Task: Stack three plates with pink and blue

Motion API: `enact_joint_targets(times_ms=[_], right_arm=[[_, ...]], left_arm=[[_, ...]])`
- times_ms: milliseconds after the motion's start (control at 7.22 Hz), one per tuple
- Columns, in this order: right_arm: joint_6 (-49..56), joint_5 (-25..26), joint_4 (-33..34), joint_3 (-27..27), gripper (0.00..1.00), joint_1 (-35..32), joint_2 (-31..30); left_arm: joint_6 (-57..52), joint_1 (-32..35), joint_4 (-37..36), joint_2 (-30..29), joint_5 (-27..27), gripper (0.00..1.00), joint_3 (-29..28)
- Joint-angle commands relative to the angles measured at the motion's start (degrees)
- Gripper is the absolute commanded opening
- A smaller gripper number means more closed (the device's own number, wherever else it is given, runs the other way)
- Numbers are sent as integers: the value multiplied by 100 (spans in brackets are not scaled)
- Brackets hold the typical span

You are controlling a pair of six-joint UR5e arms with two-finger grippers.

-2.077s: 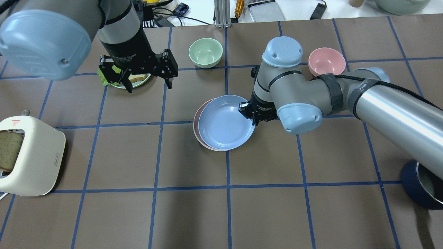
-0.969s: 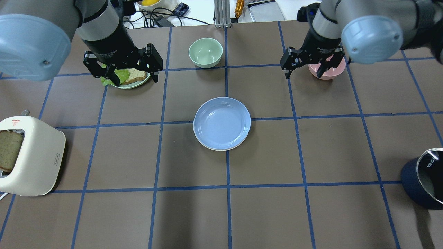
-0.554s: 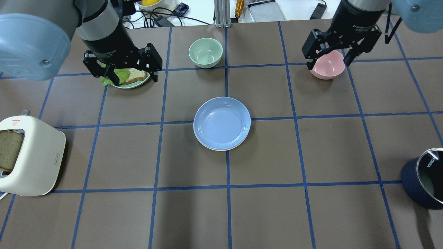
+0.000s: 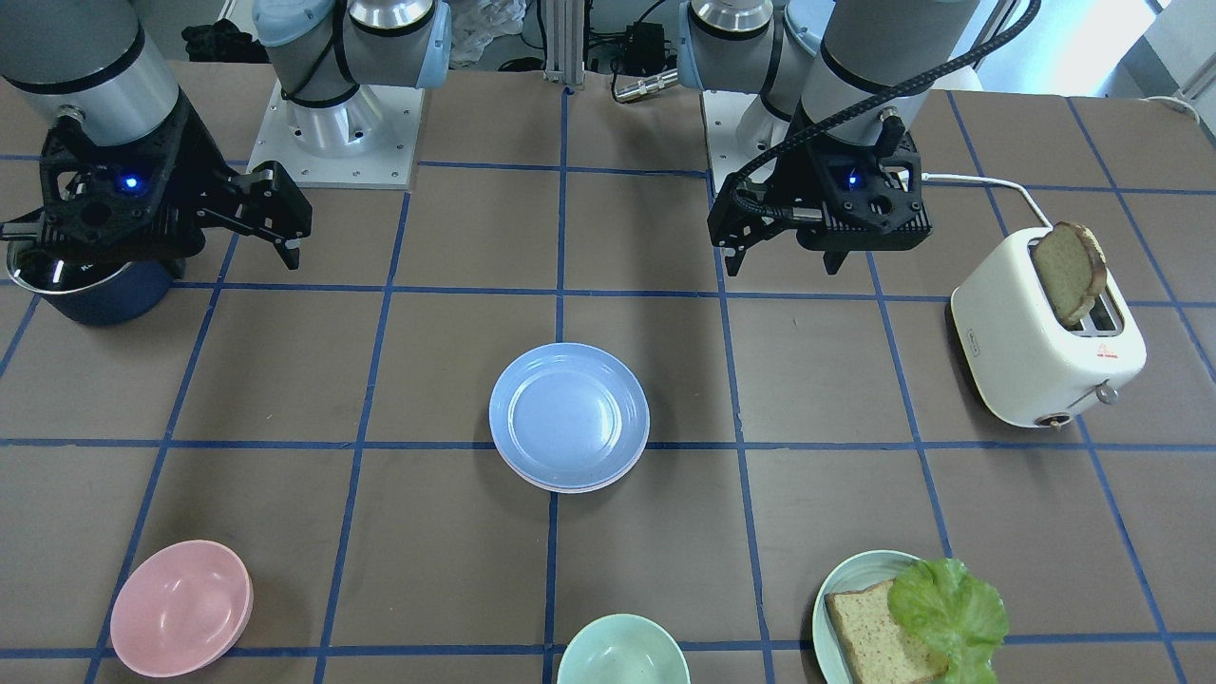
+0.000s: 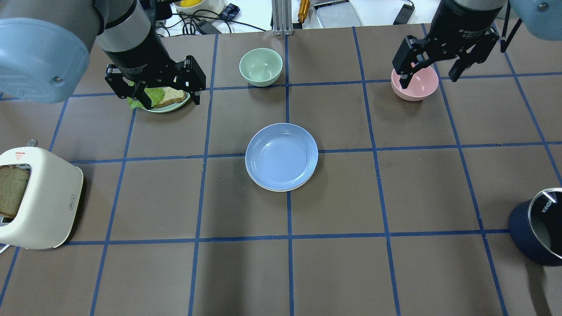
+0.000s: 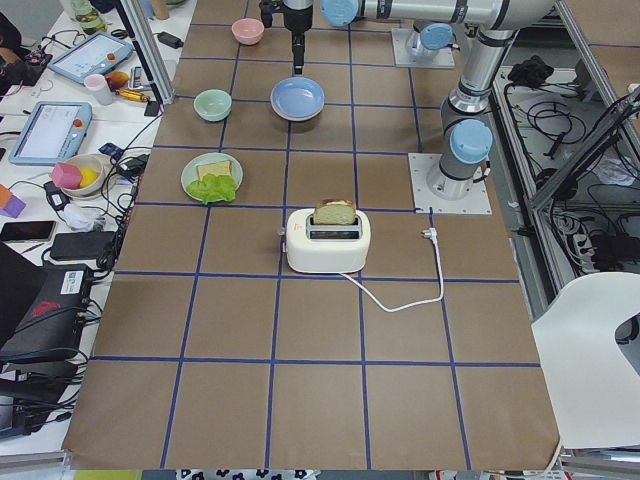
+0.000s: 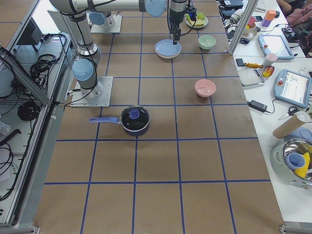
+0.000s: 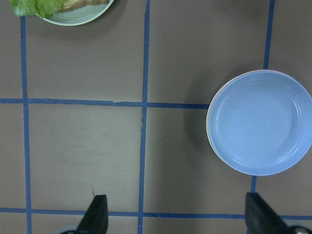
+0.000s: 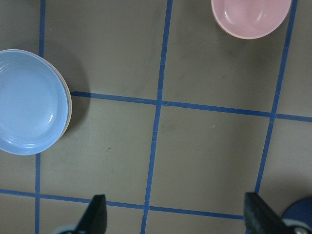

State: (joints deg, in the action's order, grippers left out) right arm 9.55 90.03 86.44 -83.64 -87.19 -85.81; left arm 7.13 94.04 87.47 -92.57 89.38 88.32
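Note:
The three plates sit stacked at the table's middle. The light blue plate [image 5: 281, 156] is on top, also seen in the front view [image 4: 568, 415] and both wrist views [image 8: 261, 122] [image 9: 30, 101]. Only thin pale pink [image 4: 532, 478] and cream-white [image 5: 276, 189] rims show beneath it. My left gripper [image 5: 170, 102] is open and empty, high above bare table, left of the stack. My right gripper [image 5: 429, 81] is open and empty, high over bare table, right of the stack.
A pale green plate [image 4: 828, 608] with bread and lettuce lies at the back left. A mint bowl [image 5: 261, 66] and a pink bowl [image 5: 421, 87] stand at the back. A cream toaster [image 5: 39, 202] is at the left edge, a dark blue pot [image 5: 533, 237] at the right edge.
My right gripper left the blue plate's right edge, rose and moved right over bare table. The blue plate now sits squarely on the stack. My left gripper shifted slightly left.

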Motion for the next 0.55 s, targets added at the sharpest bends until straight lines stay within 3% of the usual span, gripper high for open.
enact_joint_targets(times_ms=[0,415], right_arm=[[-6,-46,5,23,100,0,-32],[3,-82,31,14,100,0,-32]], left_arm=[[8,0,7,2,0,100,2],[69,0,68,10,9,100,-33]])
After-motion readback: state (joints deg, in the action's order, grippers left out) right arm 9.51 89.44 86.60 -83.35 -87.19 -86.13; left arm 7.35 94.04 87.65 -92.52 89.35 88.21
